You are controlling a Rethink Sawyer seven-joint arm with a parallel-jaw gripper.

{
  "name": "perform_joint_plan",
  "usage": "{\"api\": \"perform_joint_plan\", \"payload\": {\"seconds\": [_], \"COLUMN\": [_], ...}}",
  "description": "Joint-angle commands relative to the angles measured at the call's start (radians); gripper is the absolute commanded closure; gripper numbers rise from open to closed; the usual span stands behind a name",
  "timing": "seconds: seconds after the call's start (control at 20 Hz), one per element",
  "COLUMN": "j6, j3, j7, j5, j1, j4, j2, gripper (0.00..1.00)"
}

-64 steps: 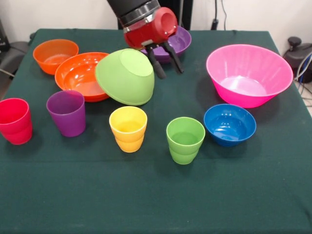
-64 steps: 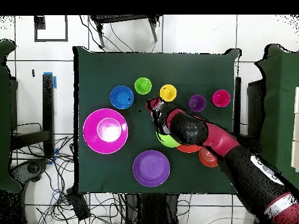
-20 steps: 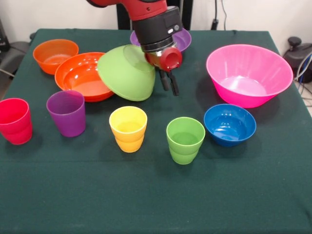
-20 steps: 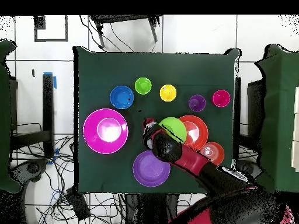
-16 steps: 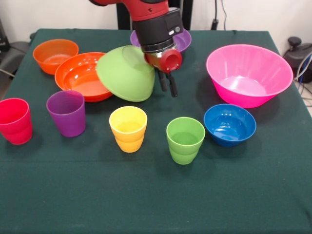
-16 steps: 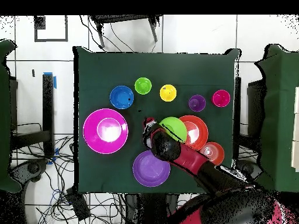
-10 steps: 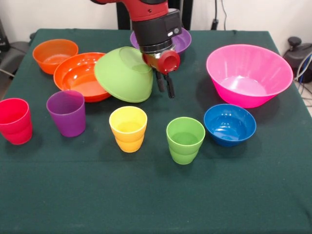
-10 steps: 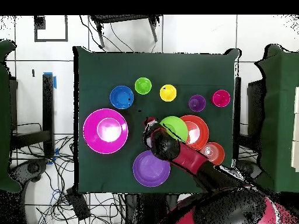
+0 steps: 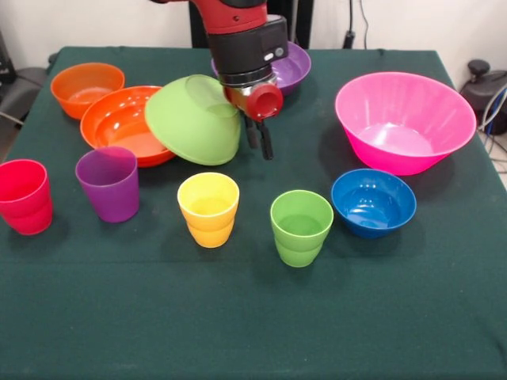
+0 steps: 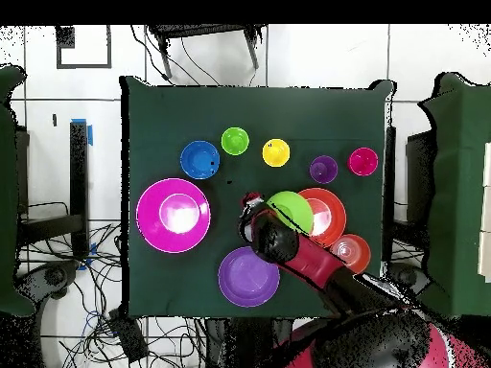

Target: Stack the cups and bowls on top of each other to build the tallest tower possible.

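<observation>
The lime green bowl [image 9: 190,123] lies tilted, mouth down, and leans on the large orange bowl [image 9: 119,127]. My gripper [image 9: 258,142] hangs at its right edge, fingers close together, holding nothing; it also shows in the overhead view [image 10: 251,203]. The pink bowl [image 9: 404,119] stands upright at the right, the purple bowl [image 9: 291,67] behind my arm, the small blue bowl [image 9: 372,202] in front of the pink one, and the small orange bowl [image 9: 85,85] at the far left. Red [image 9: 24,196], purple [image 9: 108,184], yellow [image 9: 208,209] and green [image 9: 301,227] cups stand in a row. No tower shows.
The green cloth table [image 9: 253,317] ends close behind the purple bowl and left of the red cup. Cables and chair legs lie on the floor around the table [image 10: 192,345].
My gripper has moved left, and the lime green bowl has slid left with it, pushing the large orange bowl left too. Three seconds ago the fingers were spread wide.
</observation>
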Motion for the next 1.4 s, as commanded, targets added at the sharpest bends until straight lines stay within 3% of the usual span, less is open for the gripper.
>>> {"api": "perform_joint_plan", "payload": {"seconds": [0.05, 0.45, 0.85, 1.4], "j6": [0.086, 0.122, 0.144, 0.220], "j3": [-0.100, -0.175, -0.183, -0.235], "j7": [0.116, 0.093, 0.080, 0.090], "j5": [0.081, 0.109, 0.110, 0.137], "j1": [0.010, 0.058, 0.062, 0.108], "j4": [-0.114, -0.162, -0.204, -0.210], "j2": [0.038, 0.006, 0.024, -0.016], "gripper": [0.00, 0.00, 0.00, 0.00]}}
